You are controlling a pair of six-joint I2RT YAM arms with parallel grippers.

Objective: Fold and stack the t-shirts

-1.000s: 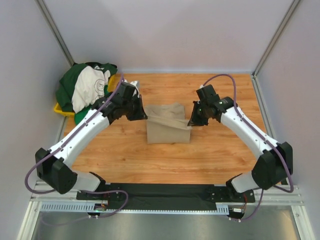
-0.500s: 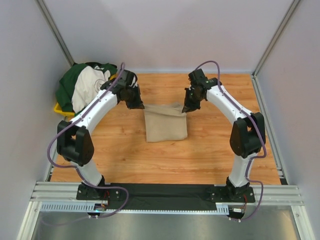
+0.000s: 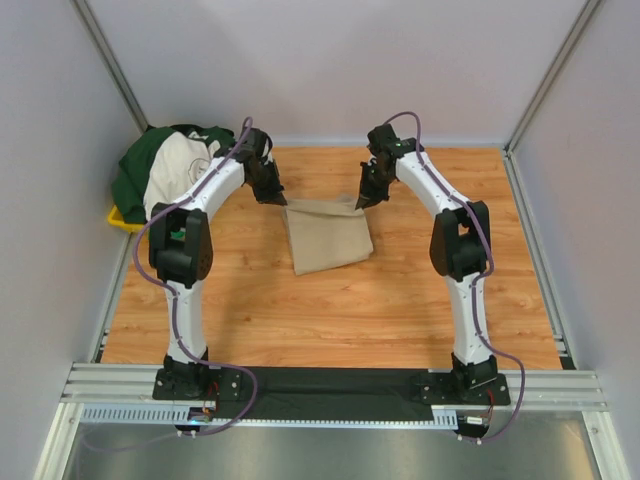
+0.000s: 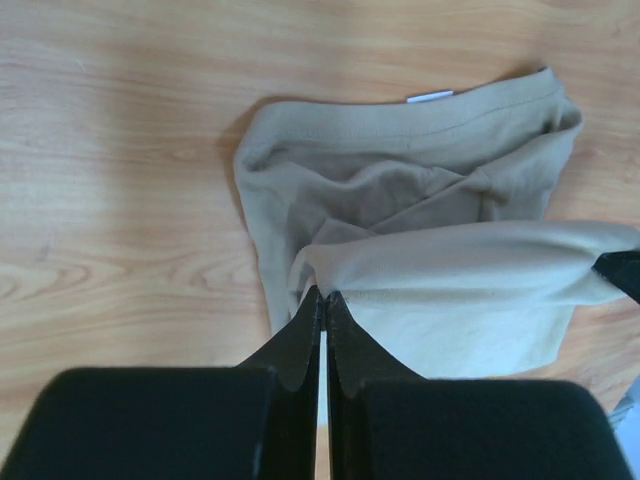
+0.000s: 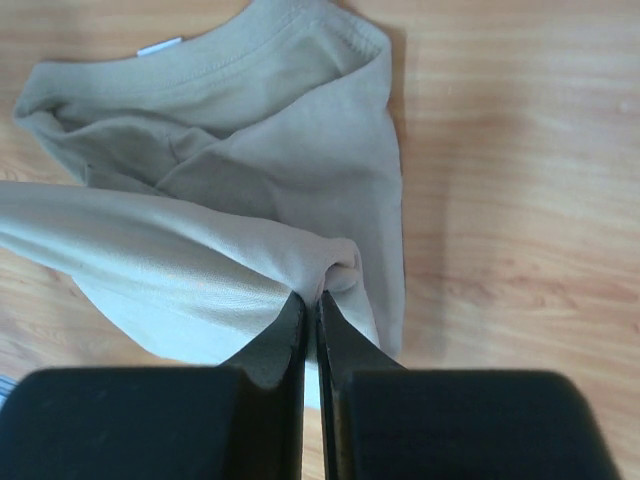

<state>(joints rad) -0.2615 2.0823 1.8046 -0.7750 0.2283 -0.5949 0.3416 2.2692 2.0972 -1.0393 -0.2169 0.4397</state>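
Observation:
The tan t-shirt [image 3: 325,235] lies partly folded in the middle of the wooden table, with its far edge lifted. My left gripper [image 3: 273,196] is shut on the shirt's far left corner, seen pinched at the fingertips in the left wrist view [image 4: 323,297]. My right gripper [image 3: 362,199] is shut on the far right corner, seen in the right wrist view [image 5: 311,298]. The tan shirt [image 4: 420,260] hangs stretched between the two grippers over its lower layer [image 5: 260,150]. Dark green and cream-white t-shirts [image 3: 170,170] are piled at the far left.
The pile of shirts sits on a yellow tray [image 3: 122,221] at the table's far left edge. Grey walls close the table on three sides. Bare wood [image 3: 330,310] lies between the tan shirt and the arm bases.
Both grippers have moved toward the far wall, pulling the tan shirt's held edge back. The arms are stretched out more and the shirt has shifted away from the bases.

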